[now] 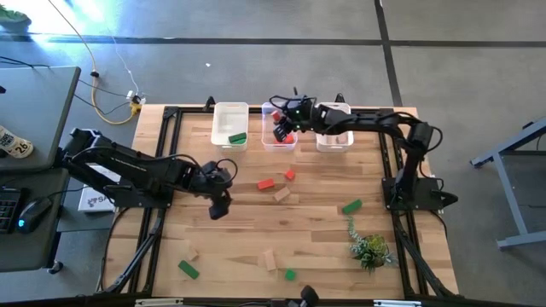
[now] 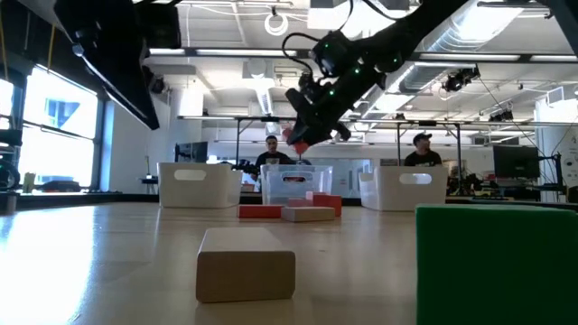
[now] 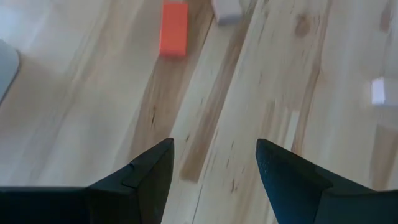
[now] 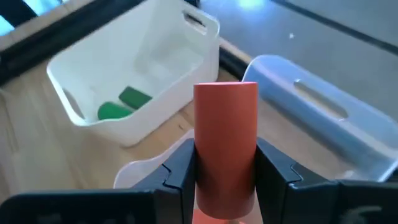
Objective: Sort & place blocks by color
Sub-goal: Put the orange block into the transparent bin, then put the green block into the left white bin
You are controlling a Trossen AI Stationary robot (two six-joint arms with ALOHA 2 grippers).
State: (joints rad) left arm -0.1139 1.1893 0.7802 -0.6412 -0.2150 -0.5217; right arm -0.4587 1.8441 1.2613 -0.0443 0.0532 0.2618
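Right end effector (image 4: 225, 171) grips red cylinder (image 4: 225, 140) above middle bin (image 1: 279, 141).

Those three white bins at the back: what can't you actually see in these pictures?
- Middle bin, high view: the right gripper and its red cylinder cover most of the inside.
- Right bin, high view: the right arm crosses it, so part of its inside is hidden.
- All bins, low view: the walls hide what lies inside.
- Left bin, right wrist view: green blocks show, but their count is unclear.
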